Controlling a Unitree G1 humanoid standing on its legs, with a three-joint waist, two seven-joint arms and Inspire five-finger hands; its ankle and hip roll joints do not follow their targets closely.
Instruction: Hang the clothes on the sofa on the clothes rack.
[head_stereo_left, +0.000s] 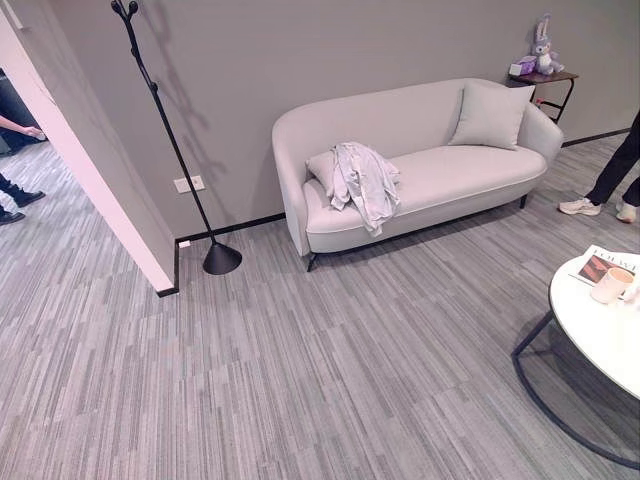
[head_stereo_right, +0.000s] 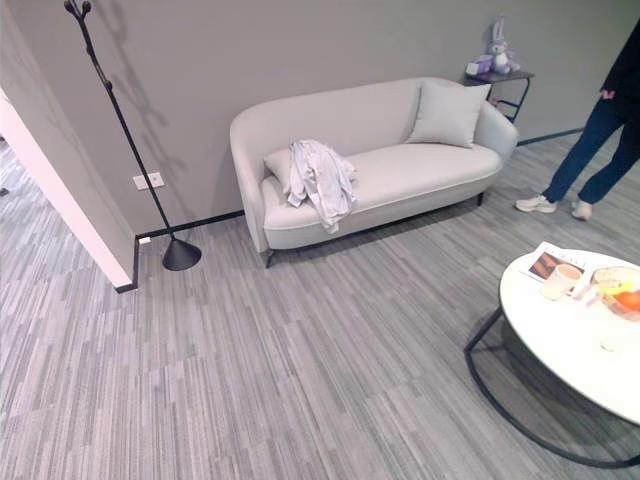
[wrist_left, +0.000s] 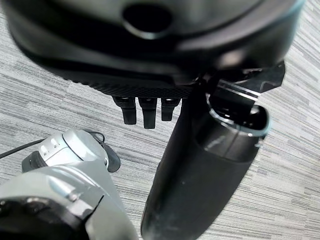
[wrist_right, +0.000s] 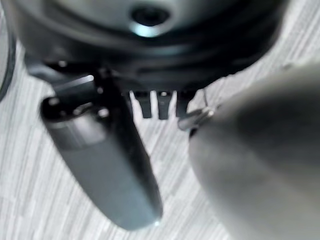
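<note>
Pale shirt (head_stereo_left: 362, 182) untouched on sofa (head_stereo_left: 440, 175) at 12; rack (head_stereo_left: 175, 150) at 10. Both hands (wrist_left: 145, 107) (wrist_right: 160, 102) relaxed, empty. Next: approach.

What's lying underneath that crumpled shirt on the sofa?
The pale shirt is draped over a small cushion at the sofa's left end, its lower edge hanging over the seat front. Most of the cushion is covered, so anything else beneath cannot be seen.

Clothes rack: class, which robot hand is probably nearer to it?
Left, probably. The clothes rack stands far left ahead; left robot hand and right robot hand both hang over floor, short of it.
</note>
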